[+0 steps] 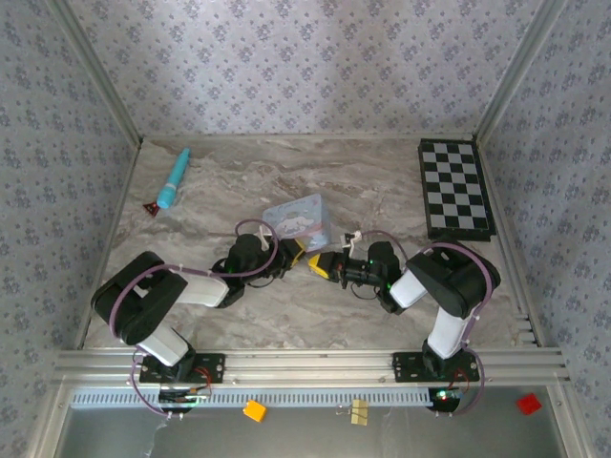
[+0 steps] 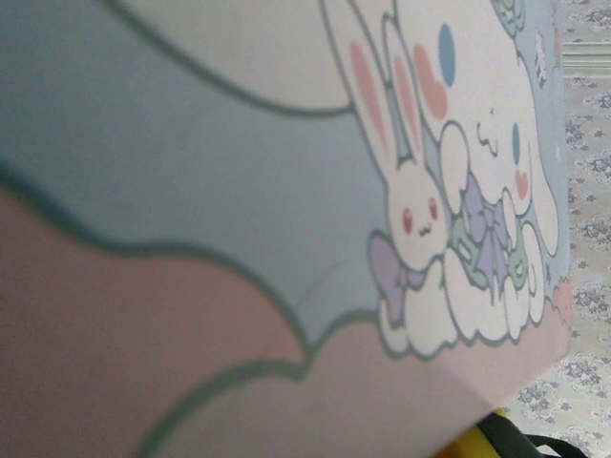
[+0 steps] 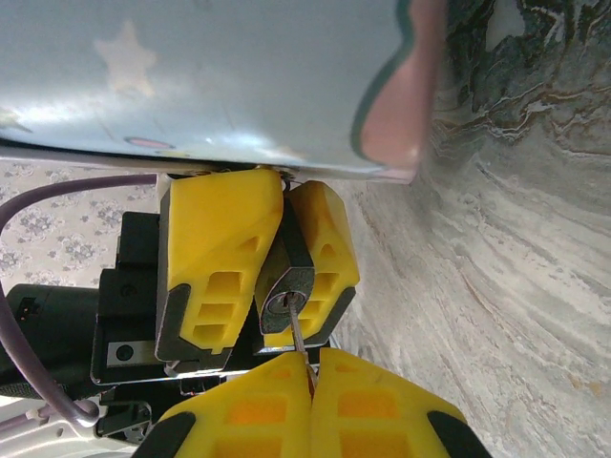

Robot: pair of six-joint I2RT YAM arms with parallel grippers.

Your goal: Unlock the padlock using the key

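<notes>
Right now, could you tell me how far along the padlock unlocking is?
Done: the left tool grips the padlock, and the right tool grips the key. In hand: the key's blade meets the silvery keyway and appears partly inserted. Left: seating it fully and turning it to open the lock.
</notes>
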